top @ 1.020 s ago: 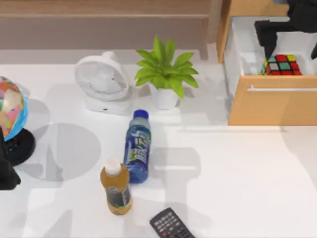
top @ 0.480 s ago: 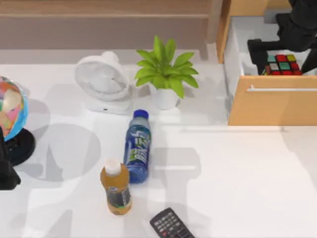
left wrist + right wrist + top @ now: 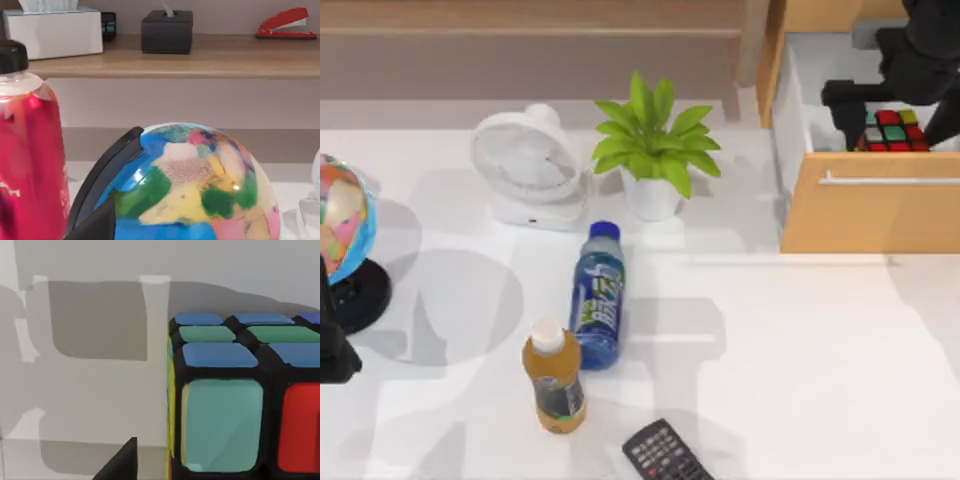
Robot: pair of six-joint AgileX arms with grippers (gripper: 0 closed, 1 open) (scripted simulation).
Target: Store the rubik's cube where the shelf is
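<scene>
1. since a second ago the right end effector (image 3: 898,100) has come down and a little toward the front of the drawer (image 3: 868,215), closing in over the cube (image 3: 894,130); the cube and everything on the counter (image 3: 800,360) have stayed put.
2. the cube sits inside the open drawer at the top view's upper right, against the drawer's front panel, not on the shelf (image 3: 530,18) that runs along the back at upper left.
3. the right end effector hangs directly over the cube with its dark fingers spread, one finger (image 3: 842,100) showing just left of the cube; nothing is gripped yet. in the right wrist view the cube (image 3: 240,405) is very close, resting on the drawer's pale floor.
4. the left end effector is parked at the counter's left edge beside the globe (image 3: 342,215); i cannot tell whether it is open or closed.
5. handling, as a judgement: the cube looks light, rigid and not fragile, with smooth plastic faces that could slip under a weak pinch. its flat parallel sides suit a two-finger grasp: take it across two opposite side faces, centred, fingers square to the faces so it does not twist.
6. the drawer's front panel stands close to the cube, so the lift likely needs to go straight up before swinging toward the shelf.
</scene>
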